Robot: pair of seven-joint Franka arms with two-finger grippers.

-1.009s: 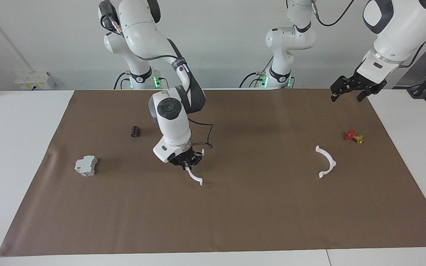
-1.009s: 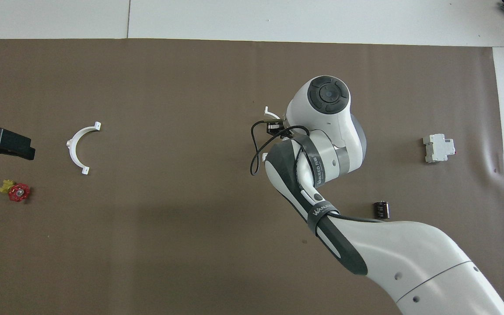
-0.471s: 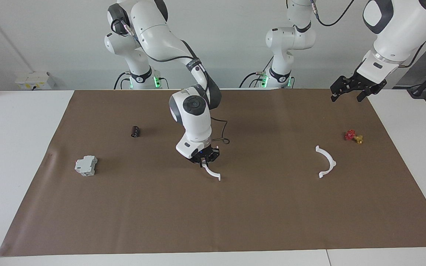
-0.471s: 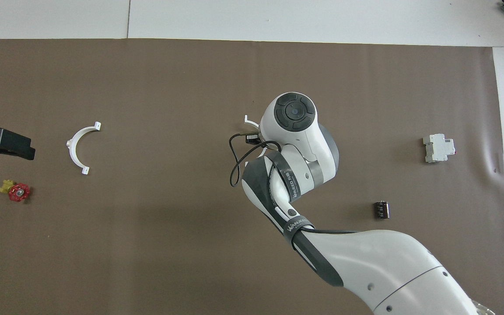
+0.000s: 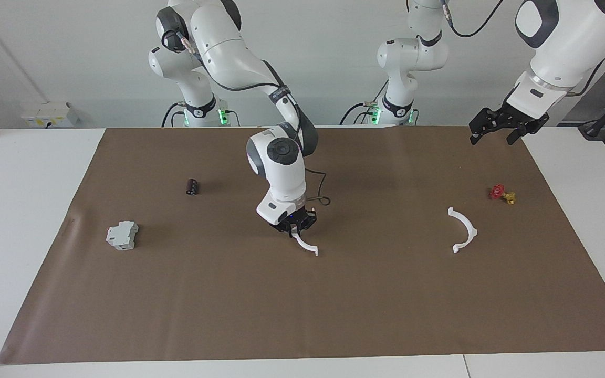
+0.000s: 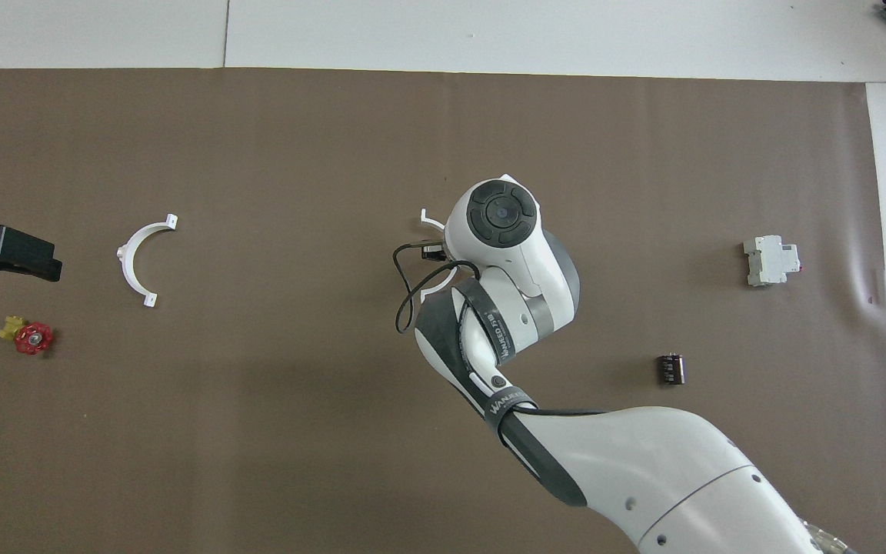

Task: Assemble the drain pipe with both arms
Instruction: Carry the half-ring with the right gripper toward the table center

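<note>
My right gripper (image 5: 294,229) is shut on one white half-ring (image 5: 308,246) and holds it low over the middle of the brown mat (image 5: 365,304). In the overhead view the right arm hides most of that half-ring (image 6: 428,223); only its tabbed ends show. The other white half-ring (image 5: 465,230) lies flat on the mat toward the left arm's end, and also shows in the overhead view (image 6: 138,255). My left gripper (image 5: 493,137) waits open and empty, raised over the mat's edge at that end, as the overhead view (image 6: 4,252) also shows.
A small red and gold piece (image 5: 502,193) lies near the lying half-ring, a little nearer to the robots. A grey-white blocky device (image 5: 122,235) and a small black cylinder (image 5: 191,187) lie toward the right arm's end.
My right gripper has carried its half-ring across the mat toward the left arm's end, slowing in the last half second. The left arm and the lying half-ring have not moved.
</note>
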